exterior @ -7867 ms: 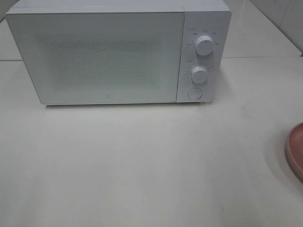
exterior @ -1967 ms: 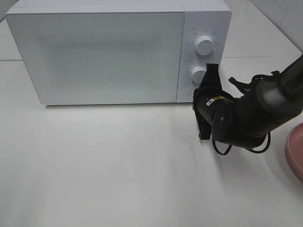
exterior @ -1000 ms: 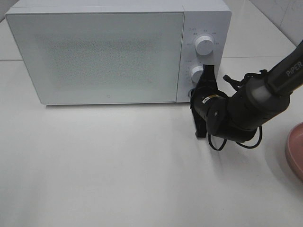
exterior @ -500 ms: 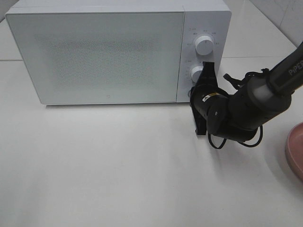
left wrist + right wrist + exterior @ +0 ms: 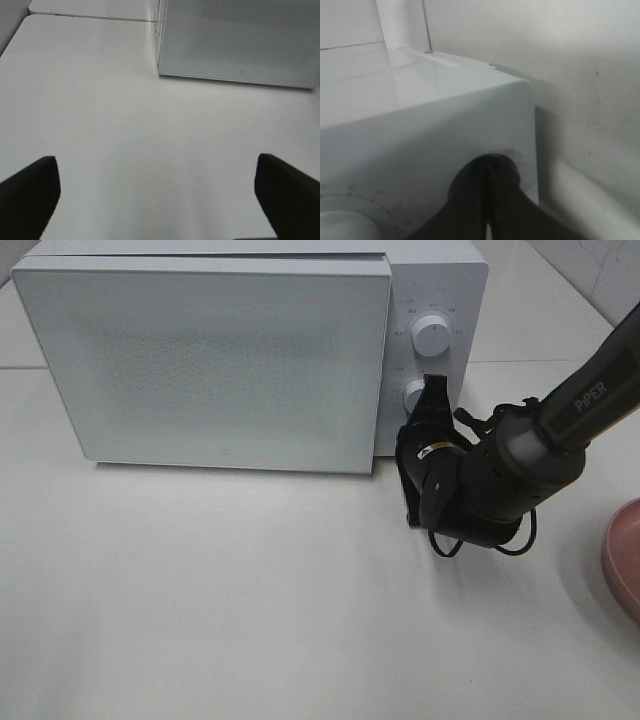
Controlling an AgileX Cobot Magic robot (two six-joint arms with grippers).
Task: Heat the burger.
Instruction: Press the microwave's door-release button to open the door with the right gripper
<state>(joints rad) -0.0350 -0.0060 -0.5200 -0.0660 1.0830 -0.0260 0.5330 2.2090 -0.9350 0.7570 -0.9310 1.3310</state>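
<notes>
The right fingers (image 5: pixel 487 172) are shut tight together. Their tips press on the round button (image 5: pixel 512 161) low on the front of the white microwave (image 5: pixel 440 280). Just above these fingers is a small white knob (image 5: pixel 415 395), partly hidden by them, and a bigger knob (image 5: pixel 431 333) sits higher up. Right beside the fingers, on the side away from the arm, is the big door (image 5: pixel 215 360). It stands a little open, with the edge near the fingers sticking out from the box. Behind the fingers the black arm (image 5: pixel 500 475) reaches back over the white surface (image 5: pixel 250 600). Well past the arm, the rim of a pink plate (image 5: pixel 625 555) peeks in at the edge of the high view.

The left fingers (image 5: pixel 30 192) are wide apart and hold nothing. They hang over bare surface, and the microwave door is far out in front of them.

The burger does not show in any view, so I cannot tell where it is.
</notes>
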